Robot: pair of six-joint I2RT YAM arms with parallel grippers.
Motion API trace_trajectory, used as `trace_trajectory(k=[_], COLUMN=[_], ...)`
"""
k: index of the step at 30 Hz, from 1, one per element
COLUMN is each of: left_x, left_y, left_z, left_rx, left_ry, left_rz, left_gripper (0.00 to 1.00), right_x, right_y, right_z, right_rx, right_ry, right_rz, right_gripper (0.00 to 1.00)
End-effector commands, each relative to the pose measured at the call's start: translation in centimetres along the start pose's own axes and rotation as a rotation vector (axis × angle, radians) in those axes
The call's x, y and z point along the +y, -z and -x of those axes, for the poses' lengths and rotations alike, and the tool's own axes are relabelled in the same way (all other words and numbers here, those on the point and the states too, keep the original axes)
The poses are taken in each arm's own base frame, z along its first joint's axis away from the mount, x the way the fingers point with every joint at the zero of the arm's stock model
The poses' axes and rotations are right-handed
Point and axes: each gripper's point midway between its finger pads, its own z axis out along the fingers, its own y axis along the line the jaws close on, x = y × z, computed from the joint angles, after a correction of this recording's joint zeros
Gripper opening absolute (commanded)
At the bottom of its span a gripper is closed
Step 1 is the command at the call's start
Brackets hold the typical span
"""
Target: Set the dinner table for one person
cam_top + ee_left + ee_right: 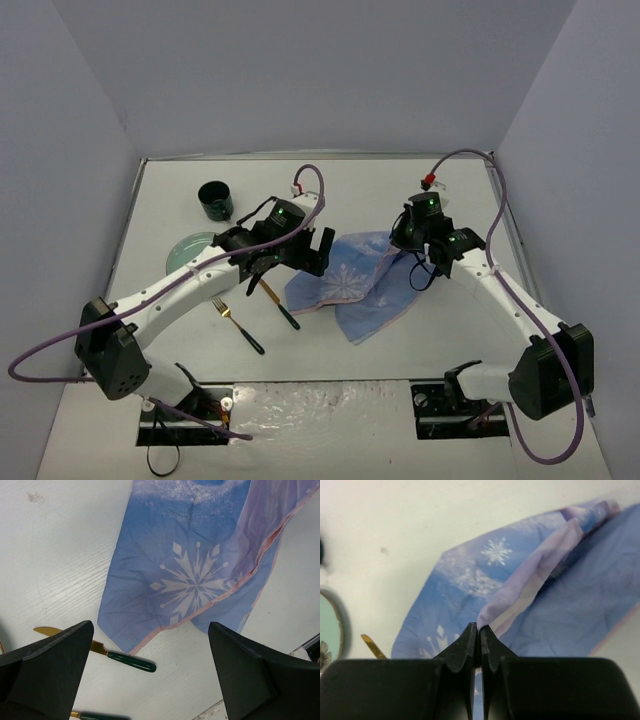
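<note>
Dinner table (370, 190) sits under R gripper (479, 628), w/ blue cloth (470, 575) pinched.

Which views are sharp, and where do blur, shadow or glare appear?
Top external: soft even light, faint shadows, glare at the near edge of the dinner table. Left wrist: the snowflake on the cloth is sharp. Right wrist: the cloth looks softer, and the plate at the left edge is blurred.

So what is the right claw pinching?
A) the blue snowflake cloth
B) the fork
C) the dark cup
A: the right wrist view shows the right claw shut on a raised fold of the blue snowflake cloth.
</note>
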Motion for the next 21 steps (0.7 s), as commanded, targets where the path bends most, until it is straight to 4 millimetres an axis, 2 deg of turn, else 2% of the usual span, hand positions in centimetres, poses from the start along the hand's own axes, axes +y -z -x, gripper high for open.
trace_trajectory(k=[1,3,4,6,11,13,16,18,21], left_x=[0.0,0.1,0.1,0.5,1.6,1.9,2.0,1.8,1.6], left_y=[1.7,1.8,1.9,2.1,2.3,2.1,2.0,1.7,0.9], left_z=[2.5,2.5,2.5,2.4,1.8,1.6,1.5,1.8,2.4], left_rx=[-0.115,-0.125,-0.126,-0.139,-0.141,-0.142,-0.142,-0.145,-0.15], left_ry=[0.038,0.047,0.052,0.072,0.115,0.13,0.154,0.165,0.179], left_rz=[-0.015,-0.017,-0.018,-0.012,0.007,0.01,0.005,-0.009,-0.019], left_gripper=[0.97,0.96,0.96,0.96,0.96,0.96,0.96,0.96,0.97], right_x=[5.0,6.9,7.3,9.3,11.8,12.2,13.1,13.7,13.8], right_y=[-0.1,-1.0,-1.5,-3.0,-5.6,-6.4,-6.7,-6.1,-4.4], right_z=[0.4,-0.3,-1.4,-3.5,-7.5,-8.2,-7.6,-6.1,-3.0], right_rx=[0.027,0.047,0.075,0.125,0.205,0.226,0.219,0.184,0.121], right_ry=[0.105,0.144,0.166,0.22,0.302,0.324,0.348,0.358,0.35], right_rz=[0.099,0.126,0.125,0.148,0.185,0.191,0.21,0.232,0.252], right_gripper=[0.0,0.01,0.01,0.03,0.07,0.15,0.38,0.51,0.65])
